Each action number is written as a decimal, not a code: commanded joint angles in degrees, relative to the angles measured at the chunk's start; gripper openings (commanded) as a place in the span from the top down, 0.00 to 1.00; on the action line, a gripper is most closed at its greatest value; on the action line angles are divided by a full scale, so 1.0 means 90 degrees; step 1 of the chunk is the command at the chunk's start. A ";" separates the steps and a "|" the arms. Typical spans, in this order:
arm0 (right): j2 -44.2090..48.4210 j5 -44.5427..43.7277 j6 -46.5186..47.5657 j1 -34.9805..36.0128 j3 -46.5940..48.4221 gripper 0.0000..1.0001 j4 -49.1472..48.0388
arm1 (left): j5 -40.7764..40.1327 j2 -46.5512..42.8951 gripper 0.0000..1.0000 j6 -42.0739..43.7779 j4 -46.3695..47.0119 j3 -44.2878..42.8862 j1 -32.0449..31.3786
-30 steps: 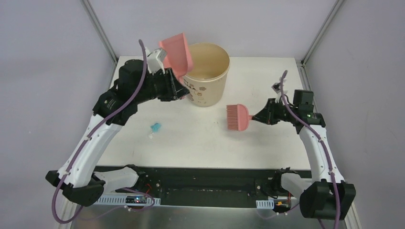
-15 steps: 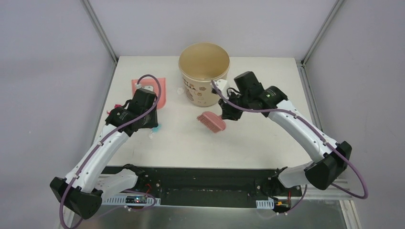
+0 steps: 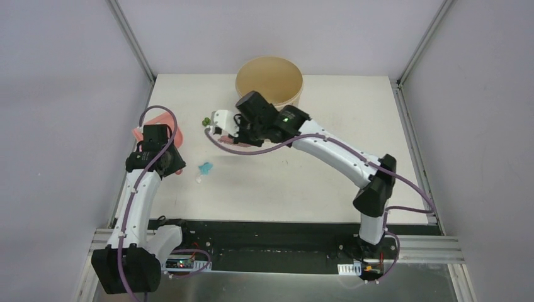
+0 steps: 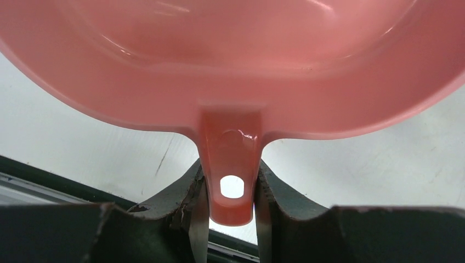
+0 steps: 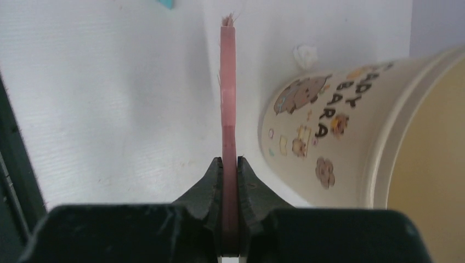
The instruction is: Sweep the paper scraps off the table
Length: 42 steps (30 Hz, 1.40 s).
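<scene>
Left gripper (image 4: 231, 192): seen low at the left side of the table (image 3: 302, 182), jaws drawn in narrow and clamped on the dustpan's handle tab from both sides.
Dustpan (image 4: 230, 55): held by that tab, and its glossy pink bowl fills the top of the left wrist view. From above it is largely covered by the arm, so whether its lip touches the tabletop cannot be told.
Scraps (image 3: 205, 167): spotted loose on the white tabletop, left of centre.
Blue scrap (image 3: 205, 167): lying just right of the left gripper, apart from it.
White scrap (image 3: 199, 179): a tiny fleck is picked out just nearer than the blue one.
Green scrap (image 3: 206, 121): found farther back, just left of the right arm's wrist.
Right gripper (image 5: 230, 164): reached well across to the left half of the table, jaws pressed tight on the brush.
Brush (image 5: 228, 98): seen edge-on from the wrist as a thin pink strip, with bristle tips frayed at the far end. From above it is mostly hidden under the arm.
Tub (image 3: 269, 75): standing upright at the far edge, cream, with cartoon animals printed on its side, just beside the brush. Another pale scrap (image 5: 305, 55) is seen at its foot.
</scene>
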State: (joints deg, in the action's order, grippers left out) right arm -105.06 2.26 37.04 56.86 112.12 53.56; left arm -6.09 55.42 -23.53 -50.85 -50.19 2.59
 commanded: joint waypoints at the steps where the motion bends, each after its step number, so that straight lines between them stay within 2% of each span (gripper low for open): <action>1: -0.0585 -0.1390 0.0688 0.0498 0.0547 1.00 -0.1076 | -0.0026 -0.0374 1.00 -0.0233 0.0446 0.0053 0.0284; 4: -0.1109 -0.2324 0.1298 0.0614 0.0497 1.00 -0.2302 | -0.0382 -0.0549 1.00 -0.0332 0.0367 0.0069 0.0298; 6: -0.1603 -0.2425 0.1298 0.0582 0.0740 1.00 -0.2968 | -0.0464 -0.0549 1.00 -0.0369 0.0339 0.0084 0.0298; 7: -0.1988 -0.2425 0.1298 0.0554 0.1075 1.00 -0.3019 | -0.0456 -0.0505 1.00 -0.0373 0.0329 0.0072 0.0301; 8: -0.2302 -0.3067 0.1671 0.0532 0.1438 1.00 -0.3026 | -0.0437 -0.0489 1.00 -0.0381 0.0328 0.0061 0.0298; 12: -0.3396 -0.3496 0.2334 0.0501 0.2681 1.00 -0.3238 | -0.0490 -0.0550 1.00 -0.0415 0.0305 0.0060 0.0301; 16: -0.3972 -0.3782 0.2959 0.0466 0.2818 1.00 -0.3946 | -0.0557 -0.0625 1.00 -0.0452 0.0269 0.0050 0.0298; 22: -0.4333 -0.3855 0.3033 0.0324 0.2738 1.00 -0.4139 | -0.0509 -0.0652 1.00 -0.0449 0.0269 0.0052 0.0298; 26: -0.4242 -0.3774 0.2600 0.0366 0.2618 1.00 -0.3413 | -0.0487 -0.0654 1.00 -0.0433 0.0277 0.0057 0.0298; 37: -0.3088 -0.3106 -0.0098 0.0834 0.2301 1.00 -0.0598 | -0.0455 -0.0655 1.00 -0.0336 0.0297 0.0040 0.0298; 42: -0.2361 -0.2697 -0.0819 0.1048 0.2432 1.00 0.0229 | -0.0427 -0.0594 1.00 -0.0303 0.0318 0.0022 0.0298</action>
State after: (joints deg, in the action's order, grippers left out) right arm -136.46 -26.06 38.87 64.73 132.18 47.20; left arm -9.04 50.54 -26.61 -49.93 -49.30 4.95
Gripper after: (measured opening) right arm 0.090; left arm 0.299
